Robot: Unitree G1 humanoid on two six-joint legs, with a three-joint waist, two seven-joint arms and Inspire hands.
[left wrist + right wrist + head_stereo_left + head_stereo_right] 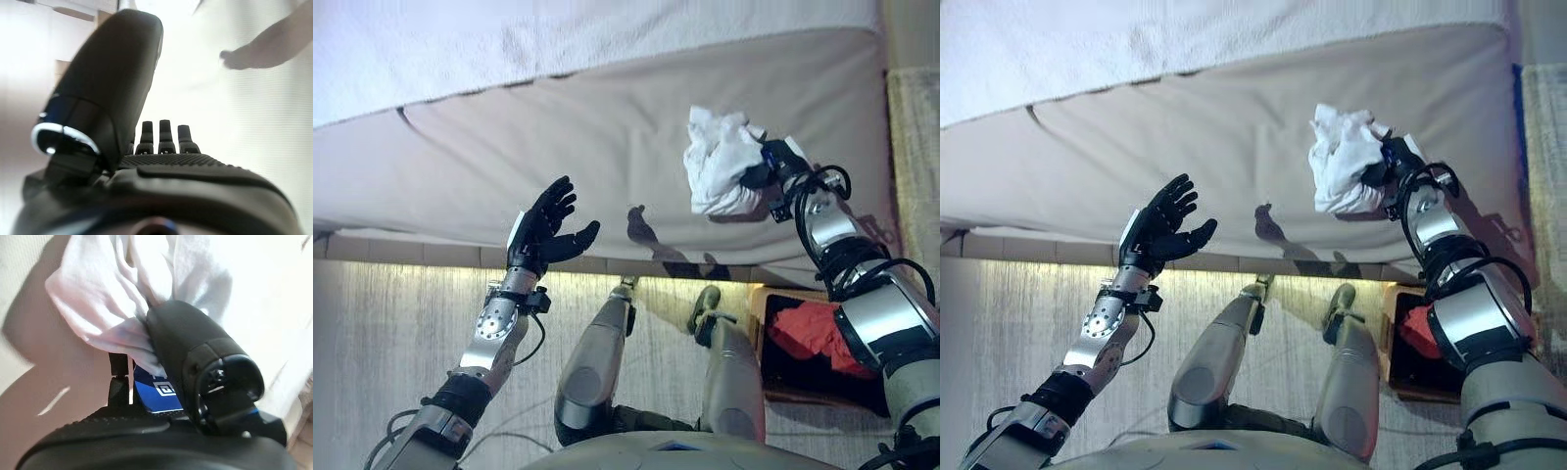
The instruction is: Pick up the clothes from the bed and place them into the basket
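Red cloth [818, 333] already lay in the basket [773, 377] on the floor by my right side, so I judged part of the job done. Nearest me otherwise was pale carpet [391, 323], with nothing on it between me and the bed that I could see.

My left hand [540, 230] hung over the bed's near edge with its fingers spread and the thumb standing apart, holding nothing and touching nothing.

Farther out, my right hand [766, 168] had its thumb and fingers pinched into a bunched white garment [717, 162], which stood gathered up from the grey sheet [607, 127]; whether its lowest folds touched the sheet I could not tell. What remained, as I judged it, was to carry that bundle back and down to the basket, which sat close below my right elbow, so my own forearm was the one thing likely to crowd the drop.

Beyond the garment a white blanket [509, 44] covered the far part of the bed [460, 186]. I saw no other loose clothes on it.
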